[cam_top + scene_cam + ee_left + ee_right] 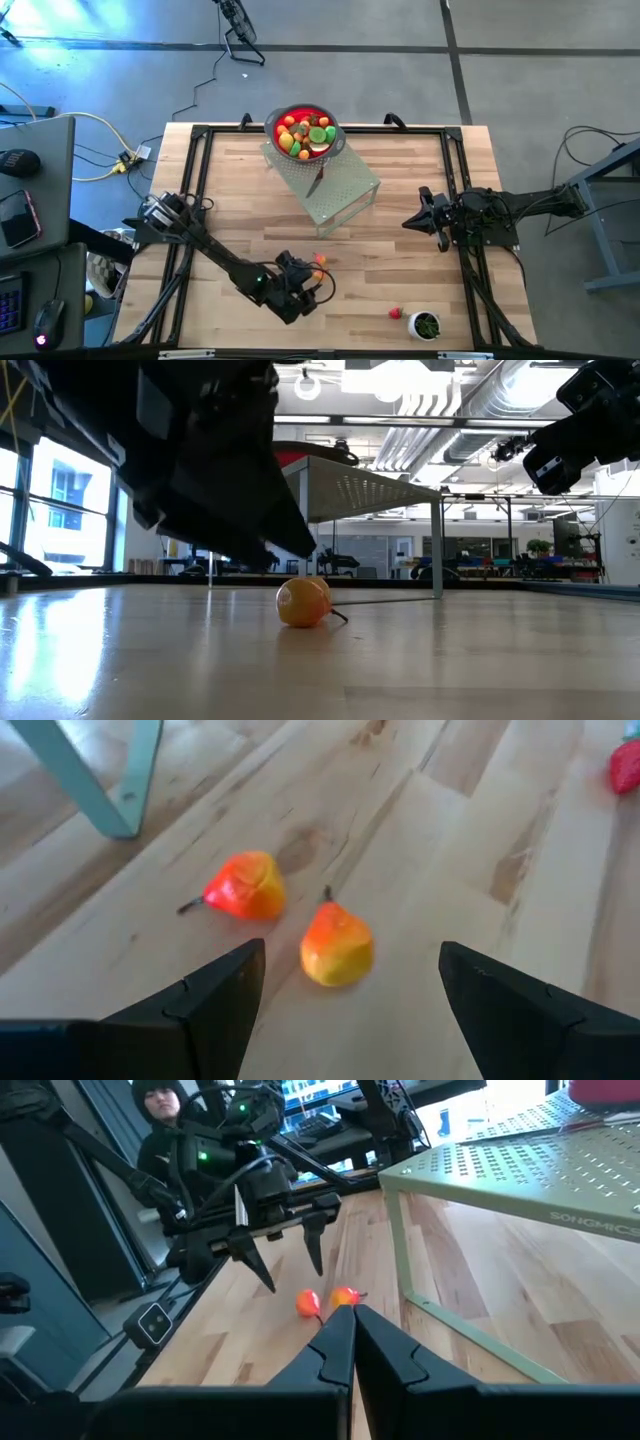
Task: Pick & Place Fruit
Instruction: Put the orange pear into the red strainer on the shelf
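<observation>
Orange fruit [337, 944] pair lower centre, partly hidden overhead by left pincer [345, 985], fingers apart; right pincer [352, 1320] together, idle.

Between the spread fingers [215, 1000] of your left gripper [345, 1010] the way is open: bare bench [230, 190] leads straight to two orange-red fruit pieces [335, 945], lying just beside each other. Beyond them the leg of the pale green perforated stand [335, 190] blocks the far side, with a red bowl [305, 132] on top. To your right, the right gripper [408, 223] hangs well apart, fingers closed, and bare wood lies between.
</observation>
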Tool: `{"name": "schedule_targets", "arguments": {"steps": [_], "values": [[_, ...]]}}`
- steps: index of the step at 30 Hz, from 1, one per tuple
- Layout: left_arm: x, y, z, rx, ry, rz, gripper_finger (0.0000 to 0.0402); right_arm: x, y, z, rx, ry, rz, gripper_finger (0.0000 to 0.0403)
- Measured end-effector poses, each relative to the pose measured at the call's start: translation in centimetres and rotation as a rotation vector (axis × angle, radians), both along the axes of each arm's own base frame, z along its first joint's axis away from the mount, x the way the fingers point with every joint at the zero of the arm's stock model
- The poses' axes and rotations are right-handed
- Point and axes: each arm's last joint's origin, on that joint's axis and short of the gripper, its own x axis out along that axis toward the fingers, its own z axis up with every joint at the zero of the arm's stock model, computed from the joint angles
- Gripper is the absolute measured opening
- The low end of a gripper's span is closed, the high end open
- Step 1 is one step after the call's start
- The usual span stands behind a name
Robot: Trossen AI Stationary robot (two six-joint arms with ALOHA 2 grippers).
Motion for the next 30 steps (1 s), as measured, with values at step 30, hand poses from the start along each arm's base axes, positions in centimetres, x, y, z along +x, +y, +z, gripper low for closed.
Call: {"name": "schedule_targets", "arguments": {"steps": [30], "values": [[1.6,0.2,-3.7,-0.015,-0.017,0.053,0.0293,0.0,0.0,0.0,-0.008,-0.001,0.0,0.0003]]}}
